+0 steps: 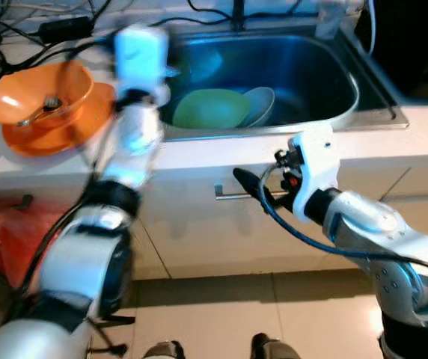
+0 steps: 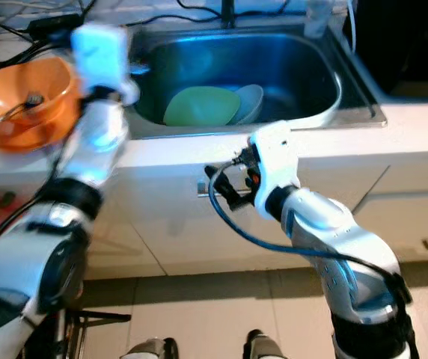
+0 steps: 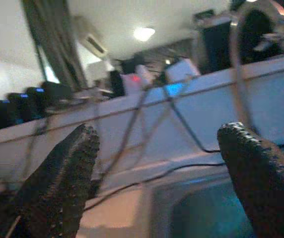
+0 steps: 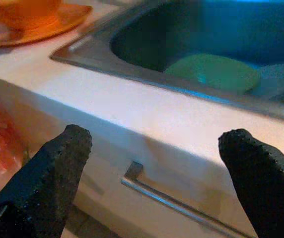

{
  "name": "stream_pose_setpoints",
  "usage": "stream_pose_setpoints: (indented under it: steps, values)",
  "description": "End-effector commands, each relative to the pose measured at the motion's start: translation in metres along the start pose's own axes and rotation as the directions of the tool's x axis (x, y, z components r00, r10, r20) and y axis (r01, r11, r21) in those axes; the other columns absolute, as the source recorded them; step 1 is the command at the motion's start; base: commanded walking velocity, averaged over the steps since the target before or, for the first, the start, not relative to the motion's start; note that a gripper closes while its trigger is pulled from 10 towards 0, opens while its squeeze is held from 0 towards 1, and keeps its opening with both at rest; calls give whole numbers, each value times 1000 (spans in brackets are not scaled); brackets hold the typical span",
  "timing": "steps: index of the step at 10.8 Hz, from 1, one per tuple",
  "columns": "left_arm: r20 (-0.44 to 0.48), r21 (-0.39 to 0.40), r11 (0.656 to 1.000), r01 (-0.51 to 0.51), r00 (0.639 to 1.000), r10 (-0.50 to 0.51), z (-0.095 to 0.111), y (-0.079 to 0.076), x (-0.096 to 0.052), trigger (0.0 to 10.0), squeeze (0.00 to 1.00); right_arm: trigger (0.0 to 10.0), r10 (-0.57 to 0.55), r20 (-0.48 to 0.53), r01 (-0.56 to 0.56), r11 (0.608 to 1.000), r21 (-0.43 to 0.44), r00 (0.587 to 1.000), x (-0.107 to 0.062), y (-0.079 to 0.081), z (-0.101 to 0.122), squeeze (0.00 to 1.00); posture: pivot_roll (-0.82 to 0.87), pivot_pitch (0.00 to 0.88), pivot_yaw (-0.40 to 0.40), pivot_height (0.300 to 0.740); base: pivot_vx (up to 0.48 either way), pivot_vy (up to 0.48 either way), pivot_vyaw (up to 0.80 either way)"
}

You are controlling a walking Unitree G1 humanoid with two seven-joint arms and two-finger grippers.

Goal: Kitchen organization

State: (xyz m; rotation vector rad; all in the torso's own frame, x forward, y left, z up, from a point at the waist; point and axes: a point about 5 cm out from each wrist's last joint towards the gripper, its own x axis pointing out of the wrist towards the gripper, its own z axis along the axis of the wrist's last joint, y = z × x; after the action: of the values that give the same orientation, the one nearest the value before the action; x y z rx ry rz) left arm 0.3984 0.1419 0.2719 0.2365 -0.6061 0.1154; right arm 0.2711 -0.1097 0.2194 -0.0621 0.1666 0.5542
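A steel sink [image 1: 349, 90] is set in the white counter. A green plate [image 1: 210, 108] lies in it, with a grey-blue dish [image 1: 263, 103] tucked beside it. On the counter left of the sink, an orange bowl [image 1: 42, 93] with a spoon [image 1: 38, 111] in it stands on an orange plate [image 1: 87, 123]. My left gripper [image 3: 157, 144] is raised over the sink's left rim, open and empty, facing the back wall. Low in front of the counter, my right gripper [image 4: 157, 144] hangs open and empty by the drawer handle [image 4: 172, 201].
Black cables and a power adapter [image 1: 64, 28] lie at the back left of the counter. A tap base [image 1: 238, 15] and a pale container [image 1: 334, 19] stand behind the sink. A red bag [image 1: 4, 224] sits low at the left, over a tiled floor [image 1: 274, 307].
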Motion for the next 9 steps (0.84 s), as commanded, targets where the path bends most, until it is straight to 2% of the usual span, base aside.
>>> stream_pose_setpoints:
  steps: [1,2,3,4,5,6,7,9]
  values:
    - [41,17,998,-54,998,54,6,11,2,10000,1000,10000,27,6,-27,1000,-9,1000,2,3,1,0,-99,79,20,740,0,0,0]
    - [26,39,994,-104,994,104,2,25,1,10000,1000,10000,36,9,-36,999,-11,999,4,4,1,0,-89,76,13,740,0,0,0]
    - [38,86,989,-117,993,114,1,31,-5,10000,1000,10000,44,11,-44,999,-10,999,6,5,1,0,-77,75,4,740,0,0,0]
    - [31,168,973,-156,988,153,-8,43,-17,10000,1000,10000,88,7,-88,996,-4,996,8,9,0,0,-68,75,-3,740,0,0,0]
    - [3,193,965,-178,983,181,-15,50,-24,10000,1000,10000,127,4,-127,992,-4,992,8,13,-1,0,-64,75,-8,740,0,0,0]
    - [-19,210,961,-179,982,187,-20,54,-28,10000,937,10000,142,2,-142,990,-7,990,8,14,-2,0,-61,74,-13,740,0,0,0]
    - [-46,207,963,-170,982,183,-24,56,-32,10000,0,10000,160,6,-160,987,-10,987,8,16,-2,0,-61,73,-15,740,0,0,0]
    - [-50,142,976,-164,984,172,-16,50,-32,10000,0,10000,177,20,-177,984,-16,984,8,18,-1,0,-62,71,-14,740,0,0,0]
